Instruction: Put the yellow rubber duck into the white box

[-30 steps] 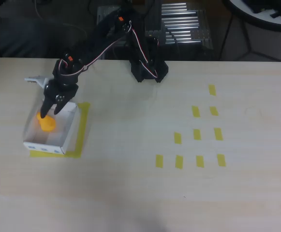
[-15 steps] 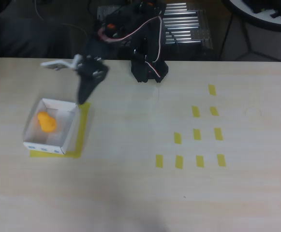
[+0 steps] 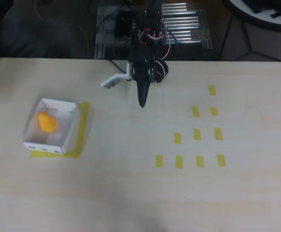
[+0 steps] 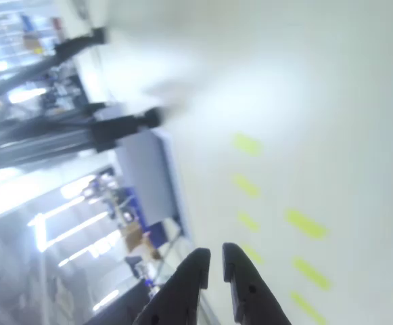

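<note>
- One duck [image 3: 46, 121] lies inside the box [image 3: 68, 132], toward its far left corner, overhead view.
- Box sits on the counter [image 3: 130, 183] at left, on a yellow tape outline [image 3: 83, 126].
- Hand [image 3: 142, 101] is well apart from the box, near the arm base [image 3: 148, 67], pointing down-frame, holding nothing.
- Wrist view: fingers [image 4: 243, 284] nearly together, narrow gap.
- Tape strips [image 3: 197, 134] at right.

My arm is sitting folded over its base at the far edge of the surface, pointing toward the camera side. The hand [image 3: 142, 100] is hanging empty, its two fingers [image 4: 182, 291] nearly pressed together with only a thin gap between them.
</note>
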`<state>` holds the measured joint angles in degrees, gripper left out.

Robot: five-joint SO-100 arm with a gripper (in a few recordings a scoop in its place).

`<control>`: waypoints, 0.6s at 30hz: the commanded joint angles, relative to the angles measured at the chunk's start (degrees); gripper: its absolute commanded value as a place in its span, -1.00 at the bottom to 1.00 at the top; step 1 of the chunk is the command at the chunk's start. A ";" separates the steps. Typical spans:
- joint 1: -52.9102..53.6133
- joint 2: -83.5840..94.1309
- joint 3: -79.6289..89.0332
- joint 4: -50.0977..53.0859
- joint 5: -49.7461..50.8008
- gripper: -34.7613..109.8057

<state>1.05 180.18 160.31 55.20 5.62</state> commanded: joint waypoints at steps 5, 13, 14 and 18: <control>-3.52 10.99 11.07 6.15 4.13 -0.52; -1.67 10.99 13.97 7.38 6.33 -0.52; -1.67 10.99 13.97 7.38 6.50 -0.52; -2.46 10.99 13.89 7.38 6.15 -0.51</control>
<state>-0.97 188.26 173.85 61.79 10.99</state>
